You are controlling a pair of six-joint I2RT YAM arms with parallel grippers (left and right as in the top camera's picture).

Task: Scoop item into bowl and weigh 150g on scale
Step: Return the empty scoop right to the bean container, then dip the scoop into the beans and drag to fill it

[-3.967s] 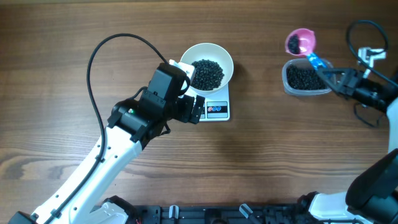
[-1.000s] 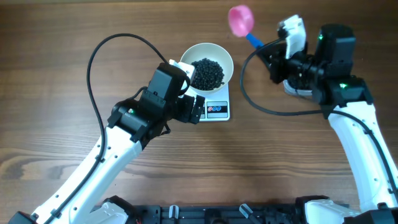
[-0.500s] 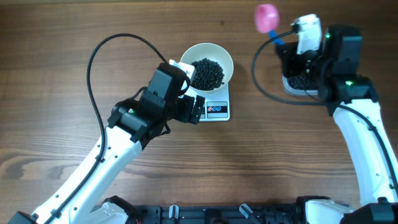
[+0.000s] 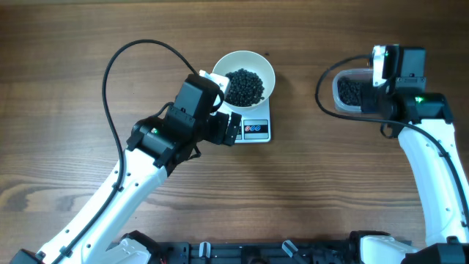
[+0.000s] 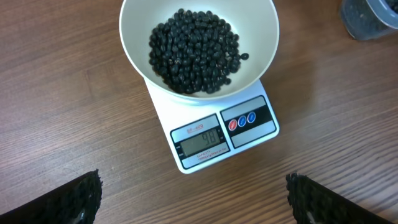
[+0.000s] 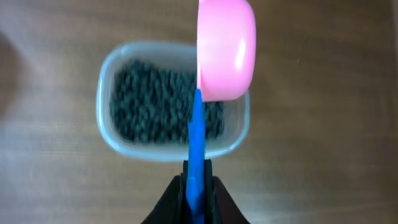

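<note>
The white bowl (image 4: 265, 70) (image 5: 261, 37) stands on the scale (image 4: 256, 130) (image 5: 224, 134), holding a heap of black pellets (image 4: 244, 86) (image 5: 194, 50). The scale's display (image 5: 200, 140) seems to read 98. My left gripper (image 4: 223, 117) (image 5: 199, 211) hovers wide open just in front of the scale, holding nothing. My right gripper (image 6: 196, 186) is shut on the blue handle (image 6: 195, 137) of the pink scoop (image 6: 226, 50). The scoop hangs over the clear tub (image 4: 338, 94) (image 6: 106, 124), which holds more pellets (image 4: 352, 91) (image 6: 149, 99). In the overhead view the right arm (image 4: 407, 88) hides the scoop.
The left arm (image 4: 146, 161) stretches from the front left, with its black cable (image 4: 110, 81) looping over the table. A second cable (image 4: 322, 81) curls left of the tub. Bare wood lies between scale and tub.
The right arm has carried the pink scoop from up beside the bowl back to the right, over the tub. The left arm, bowl and scale have not moved.
</note>
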